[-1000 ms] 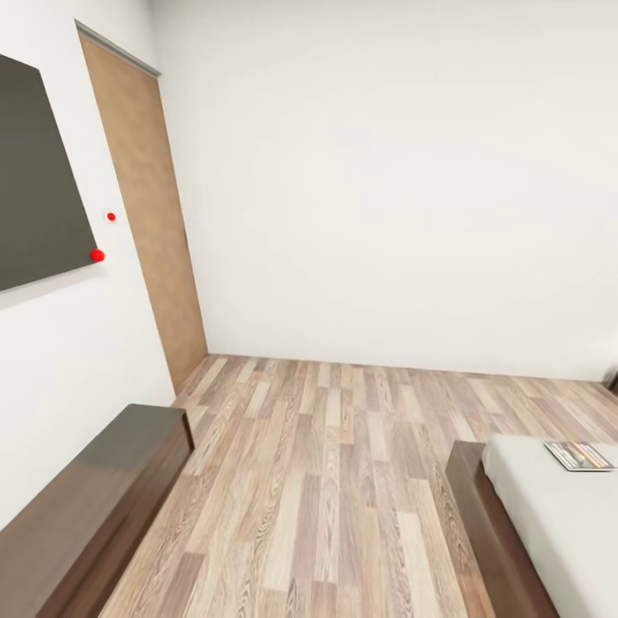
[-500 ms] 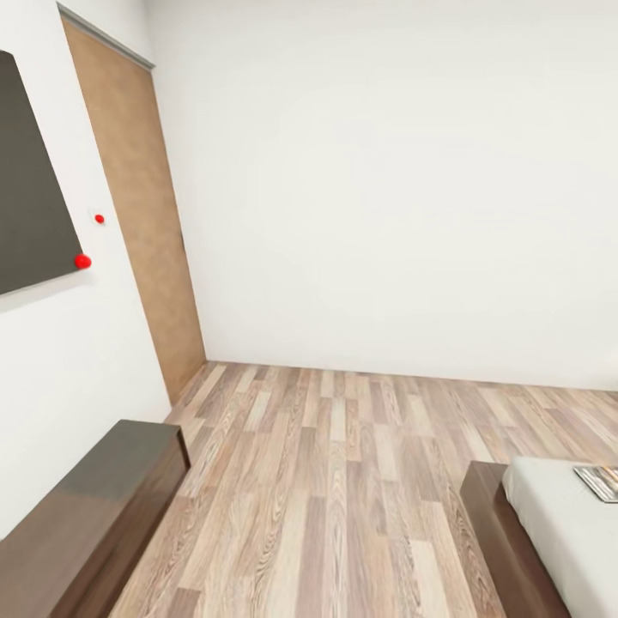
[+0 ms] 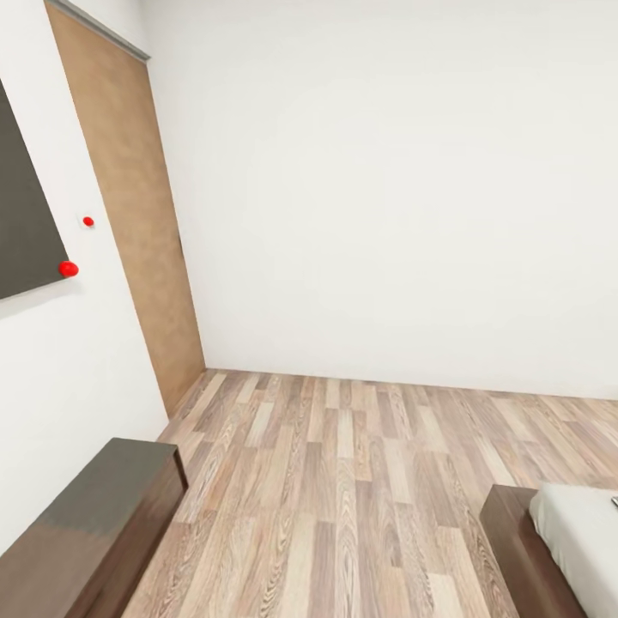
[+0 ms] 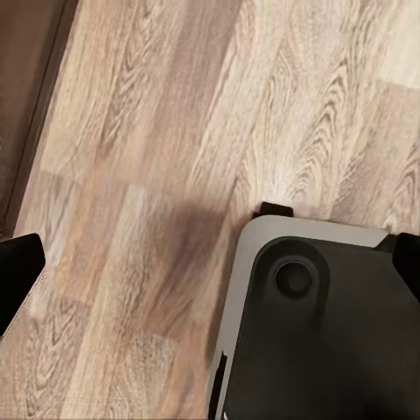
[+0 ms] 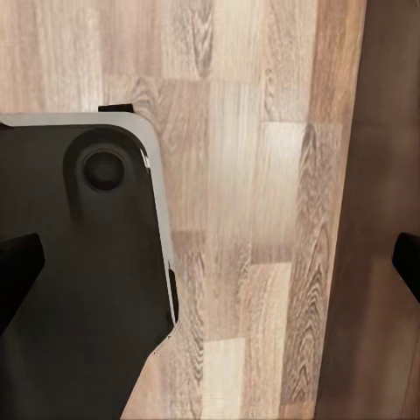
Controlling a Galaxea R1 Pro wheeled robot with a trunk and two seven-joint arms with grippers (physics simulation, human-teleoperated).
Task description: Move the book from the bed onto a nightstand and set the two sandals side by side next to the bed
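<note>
We see the bed (image 3: 571, 541) at the lower right of our head view: a light grey mattress corner on a dark brown frame. The wood plank floor (image 3: 343, 481) runs to white walls and a brown door (image 3: 137, 223); a dark low cabinet (image 3: 86, 532) stands along the wall on our left.

Our left gripper (image 4: 210, 262) and right gripper (image 5: 210, 262) both hang apart over bare floor, fingertips wide at the frame edges, holding nothing; our grey base (image 4: 324, 324) lies beneath them.

Since a second ago our view has moved forward, and the book is now almost out of sight.
</note>
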